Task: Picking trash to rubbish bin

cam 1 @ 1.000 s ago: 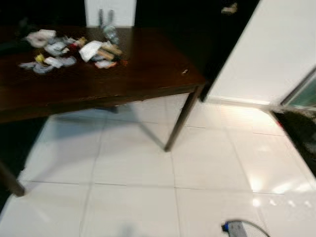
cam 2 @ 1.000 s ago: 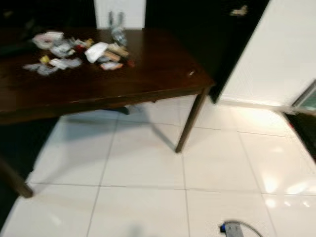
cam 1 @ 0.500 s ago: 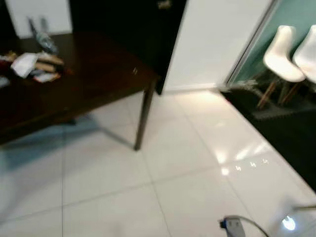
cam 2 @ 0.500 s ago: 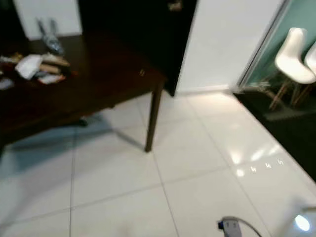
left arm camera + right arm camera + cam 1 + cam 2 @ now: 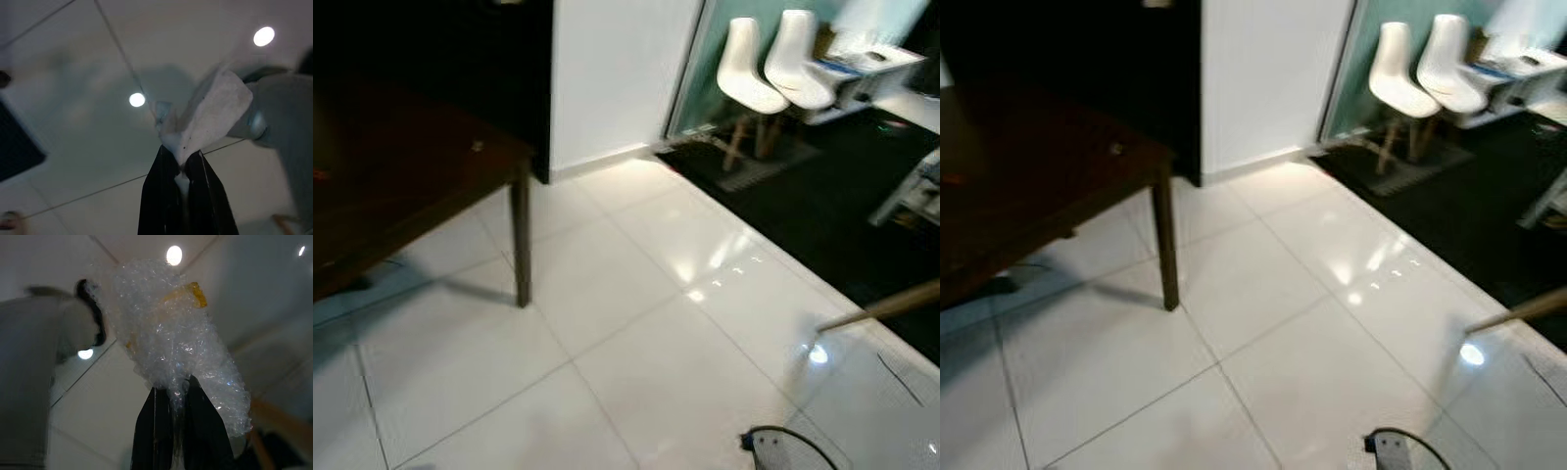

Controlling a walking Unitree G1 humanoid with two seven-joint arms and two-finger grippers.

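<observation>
Seen from the robot's head, a dark wooden table (image 5: 401,186) stands at the left on a glossy white tiled floor (image 5: 636,323), one slim leg (image 5: 520,245) planted on the tiles. A white wall panel (image 5: 617,69) rises behind it beside a dark doorway (image 5: 431,49). Farther right, two white moulded chairs (image 5: 1425,73) stand on a dark carpet (image 5: 1469,206) in front of a teal wall, near a white desk (image 5: 871,64) that carries blurred items. A wooden pole (image 5: 886,305) slants in from the right edge, and a small grey device with a black cable (image 5: 773,448) sits at the lower edge of the frame.

From the left wrist, the left gripper (image 5: 182,161) has its two black fingers pressed together on the lower corner of a crumpled white paper (image 5: 210,117), which fans out above the fingertips over the tiled floor, where ceiling lights are reflected. A blurred grey shape (image 5: 288,127) lies just behind the paper.

From the right wrist, the right gripper (image 5: 179,389) pinches a bunched wad of clear bubble wrap (image 5: 171,338) between its closed fingers; a scrap of yellow tape (image 5: 193,291) clings to the wrap near its top
</observation>
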